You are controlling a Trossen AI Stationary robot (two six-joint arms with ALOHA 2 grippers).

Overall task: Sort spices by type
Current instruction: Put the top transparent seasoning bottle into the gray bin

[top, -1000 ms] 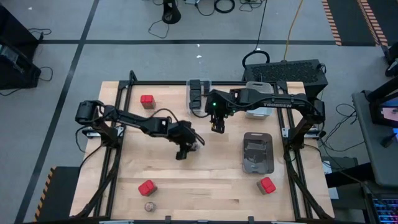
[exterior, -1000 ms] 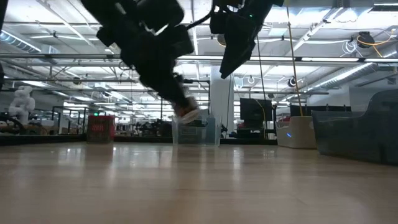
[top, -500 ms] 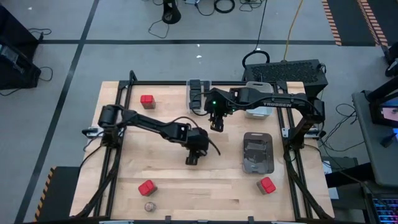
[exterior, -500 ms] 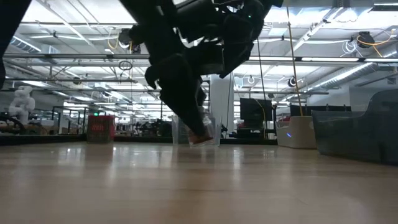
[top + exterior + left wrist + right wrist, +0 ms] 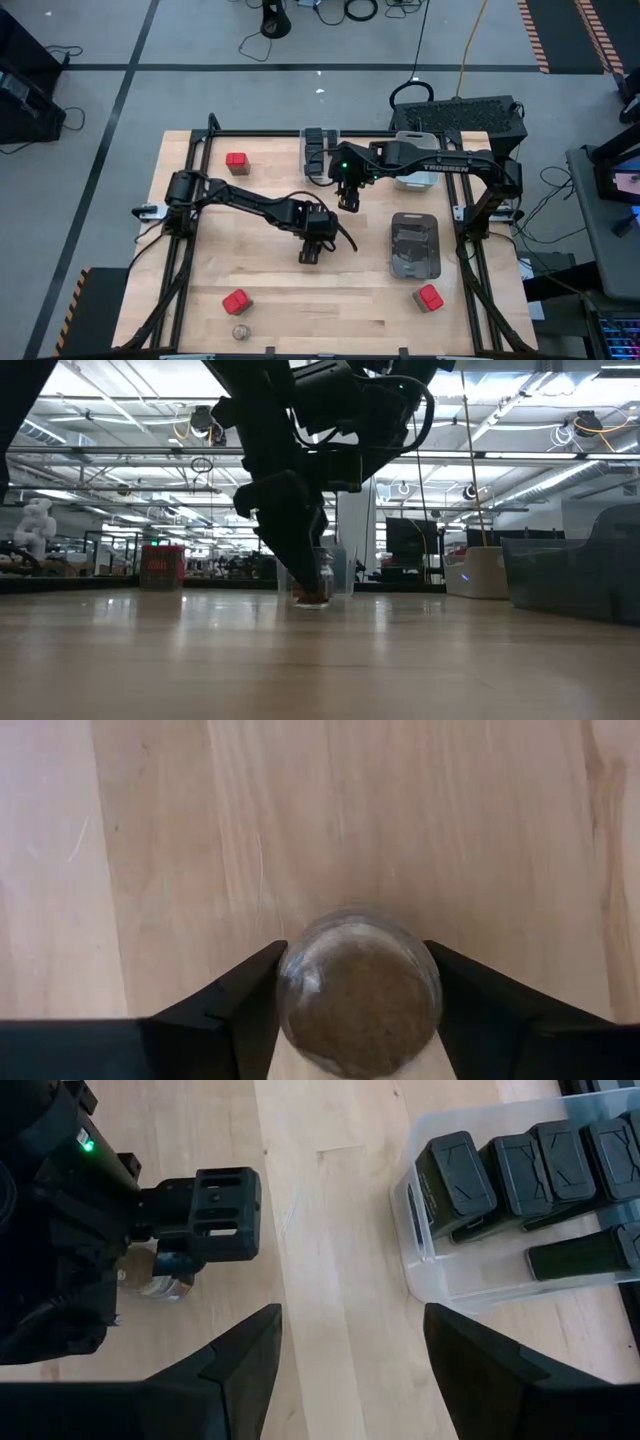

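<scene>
Our left claw [image 5: 310, 252] grips a jar [image 5: 358, 990] mid-surface [image 5: 270, 280], seemingly touching the wood. We judge this a placing step; next, release and lift clear. Our right claw [image 5: 345, 203] waits spread, empty, by the clear bin [image 5: 500, 1280].

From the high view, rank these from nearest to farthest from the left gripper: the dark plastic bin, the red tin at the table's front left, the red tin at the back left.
Left gripper sits mid-table.
1. Dark plastic bin, to its right.
2. Red boxy tin at the front left.
3. Red boxy tin at the back left, farthest.
The first two are close, but the bin's near edge is nearer.
</scene>
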